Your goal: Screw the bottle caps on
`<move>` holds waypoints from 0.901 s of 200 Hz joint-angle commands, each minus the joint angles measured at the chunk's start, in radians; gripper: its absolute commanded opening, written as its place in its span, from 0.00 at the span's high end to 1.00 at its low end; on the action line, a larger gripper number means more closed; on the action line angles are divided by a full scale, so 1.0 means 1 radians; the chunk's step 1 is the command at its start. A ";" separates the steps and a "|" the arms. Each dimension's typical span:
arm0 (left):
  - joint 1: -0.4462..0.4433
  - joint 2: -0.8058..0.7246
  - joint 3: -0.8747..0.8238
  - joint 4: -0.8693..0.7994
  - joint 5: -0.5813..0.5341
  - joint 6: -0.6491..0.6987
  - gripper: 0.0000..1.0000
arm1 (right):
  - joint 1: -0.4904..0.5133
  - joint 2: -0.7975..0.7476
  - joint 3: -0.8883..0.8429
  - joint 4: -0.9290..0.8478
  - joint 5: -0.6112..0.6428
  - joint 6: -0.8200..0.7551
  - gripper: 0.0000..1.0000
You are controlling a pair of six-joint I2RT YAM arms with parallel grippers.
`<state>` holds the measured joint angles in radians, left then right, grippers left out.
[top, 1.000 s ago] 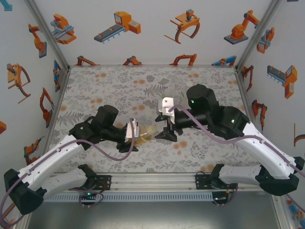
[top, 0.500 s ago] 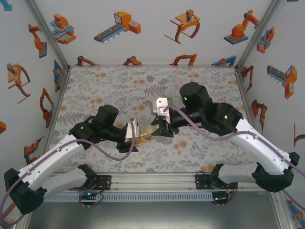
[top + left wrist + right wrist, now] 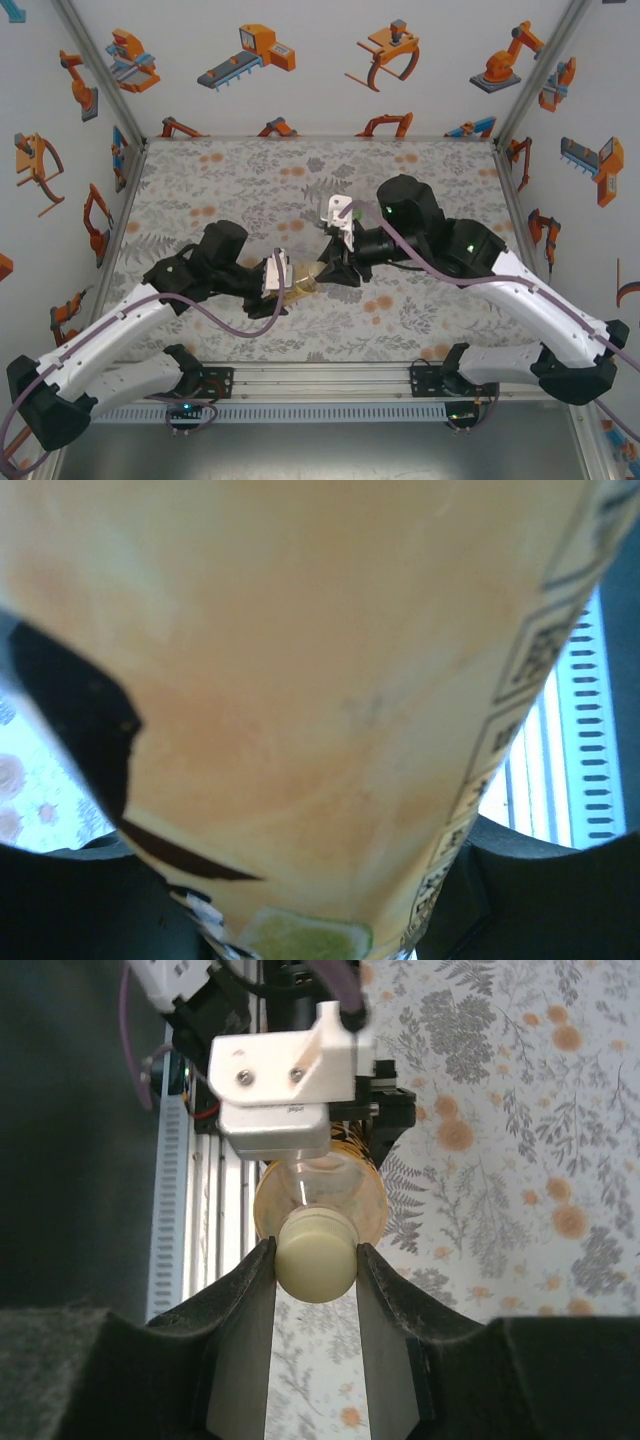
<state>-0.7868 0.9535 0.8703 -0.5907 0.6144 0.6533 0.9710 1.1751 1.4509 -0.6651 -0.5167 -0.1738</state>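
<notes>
1. The left end effector (image 3: 284,290) is clamping the amber bottle (image 3: 303,284) by its body, with the neck pointing toward the right arm.
2. The right end effector (image 3: 315,1250) is pinching the pale yellow cap (image 3: 316,1260), one finger pressing on each side.
3. The cap is sitting at the bottle's mouth, between the two arms, over the near middle of the table (image 3: 220,180).
</notes>
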 commanded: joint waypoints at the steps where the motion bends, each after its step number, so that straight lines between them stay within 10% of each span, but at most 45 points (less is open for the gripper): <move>1: -0.002 -0.037 0.003 0.070 -0.102 -0.031 1.00 | 0.000 -0.038 -0.065 0.117 0.134 0.292 0.95; 90: 0.013 -0.044 -0.005 0.114 -0.332 -0.079 1.00 | -0.005 -0.073 -0.250 0.274 0.433 1.195 1.00; 155: 0.015 -0.050 -0.007 0.115 -0.334 -0.081 1.00 | -0.009 -0.054 -0.277 0.286 0.423 1.262 1.00; 180: 0.015 -0.051 -0.008 0.114 -0.309 -0.076 1.00 | -0.009 -0.068 -0.257 0.283 0.407 1.167 0.76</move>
<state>-0.7773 0.9237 0.8570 -0.5571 0.2615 0.5907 0.9623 1.1103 1.1866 -0.3759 -0.0780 1.0275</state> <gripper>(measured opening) 0.540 0.358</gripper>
